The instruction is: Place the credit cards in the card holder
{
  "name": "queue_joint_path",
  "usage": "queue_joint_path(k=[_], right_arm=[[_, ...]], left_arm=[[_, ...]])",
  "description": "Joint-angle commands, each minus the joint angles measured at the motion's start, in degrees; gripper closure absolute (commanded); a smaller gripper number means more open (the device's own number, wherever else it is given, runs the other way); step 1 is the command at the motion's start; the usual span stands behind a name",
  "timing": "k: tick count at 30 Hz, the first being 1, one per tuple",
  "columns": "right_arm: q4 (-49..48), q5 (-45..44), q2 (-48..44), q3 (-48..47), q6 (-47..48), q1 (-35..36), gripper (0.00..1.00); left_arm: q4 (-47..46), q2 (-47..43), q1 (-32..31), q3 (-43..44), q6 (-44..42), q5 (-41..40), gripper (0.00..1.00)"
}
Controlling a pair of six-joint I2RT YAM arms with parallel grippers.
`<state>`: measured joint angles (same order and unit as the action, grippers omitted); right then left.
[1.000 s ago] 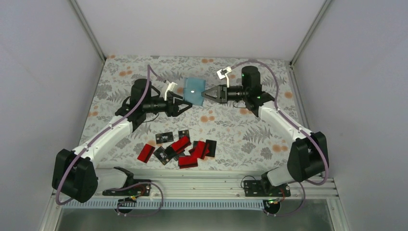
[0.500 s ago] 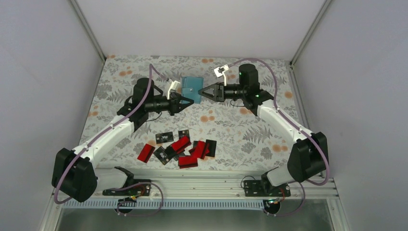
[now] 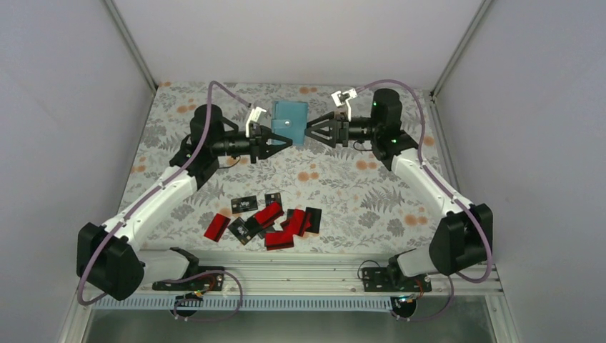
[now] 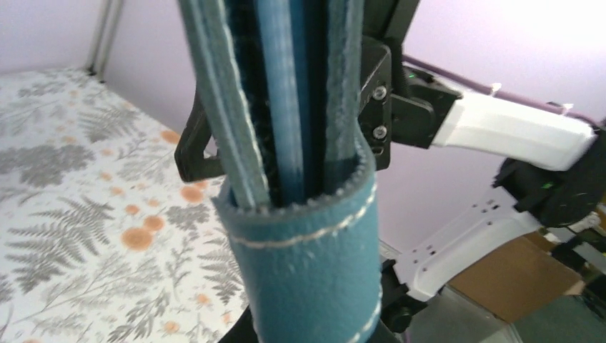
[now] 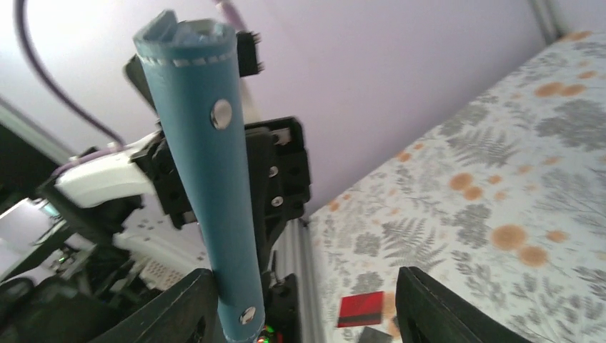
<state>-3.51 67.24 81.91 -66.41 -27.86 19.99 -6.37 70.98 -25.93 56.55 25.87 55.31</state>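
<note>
Quantity: one card holder [image 3: 289, 123]. The credit cards [image 3: 269, 213] lie in an overlapping pile, with at least four red and at least four black; the exact total cannot be determined.

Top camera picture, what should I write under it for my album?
Left tool holds the teal card holder in the air, right tool open beside it, credit cards piled nearby.

Card holder [image 4: 304, 286]: matt teal leather-like material, white stitching [image 4: 300, 236], shiny metal snap studs [image 5: 221, 114]. Credit cards [image 3: 269, 213]: smooth plastic, red and black.
</note>
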Motion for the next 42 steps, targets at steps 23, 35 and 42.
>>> queue_joint_path(k=[23, 35, 42], right_arm=[[-10.79, 10.37, -3.23, -8.48, -8.10, 6.01, 0.71], [-5.06, 8.79, -5.89, -8.16, -4.45, 5.12, 0.60], [-5.83, 9.34, -8.00, -6.86, -4.32, 4.58, 0.67]], left_arm=[[4.96, 3.67, -3.88, 10.64, -7.49, 11.98, 0.98], [6.35, -0.48, -3.73, 10.92, -8.66, 8.05, 0.98], [6.87, -1.86, -3.69, 11.02, -8.86, 7.68, 0.98]])
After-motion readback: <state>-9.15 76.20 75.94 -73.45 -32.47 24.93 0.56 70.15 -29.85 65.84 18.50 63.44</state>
